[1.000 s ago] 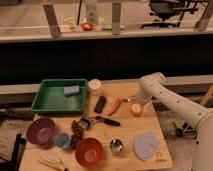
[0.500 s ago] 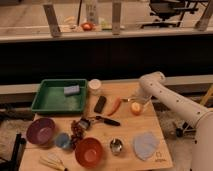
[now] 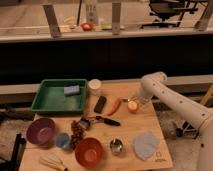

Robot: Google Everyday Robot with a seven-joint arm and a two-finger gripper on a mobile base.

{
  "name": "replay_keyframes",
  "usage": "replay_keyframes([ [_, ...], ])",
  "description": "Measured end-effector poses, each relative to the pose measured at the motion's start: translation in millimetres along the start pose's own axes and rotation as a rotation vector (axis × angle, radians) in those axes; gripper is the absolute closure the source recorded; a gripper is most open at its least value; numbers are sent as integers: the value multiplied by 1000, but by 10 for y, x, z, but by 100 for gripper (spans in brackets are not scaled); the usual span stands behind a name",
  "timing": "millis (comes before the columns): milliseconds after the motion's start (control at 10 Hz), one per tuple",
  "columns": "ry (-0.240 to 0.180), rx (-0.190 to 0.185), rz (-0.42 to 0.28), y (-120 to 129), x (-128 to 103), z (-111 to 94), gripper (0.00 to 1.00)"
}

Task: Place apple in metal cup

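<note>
My tool [image 3: 133, 101] sits right at the apple [image 3: 133, 106] on the table [image 3: 155, 157]; its grip I cannot tell. A loose hold could drop the apple short of the cup [image 3: 116, 146].

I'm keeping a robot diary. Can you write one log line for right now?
gripper: at apple, table's right side | metal cup: near front edge, empty | apple: not yet in cup

A dim room with a wooden table and a long counter behind.

The gripper [image 3: 131, 101] is over the wooden table [image 3: 155, 127]. Behind runs a dark counter wall [image 3: 100, 55] with a pale ledge [image 3: 150, 33]; an office chair [image 3: 167, 9] stands beyond.
</note>
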Motion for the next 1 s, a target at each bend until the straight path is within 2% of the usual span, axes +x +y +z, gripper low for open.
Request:
replay_keyframes([
  [800,-26,-44,-38,8,-94,75,21],
  [1000,-18,-55,-44,15,-116,73,38],
])
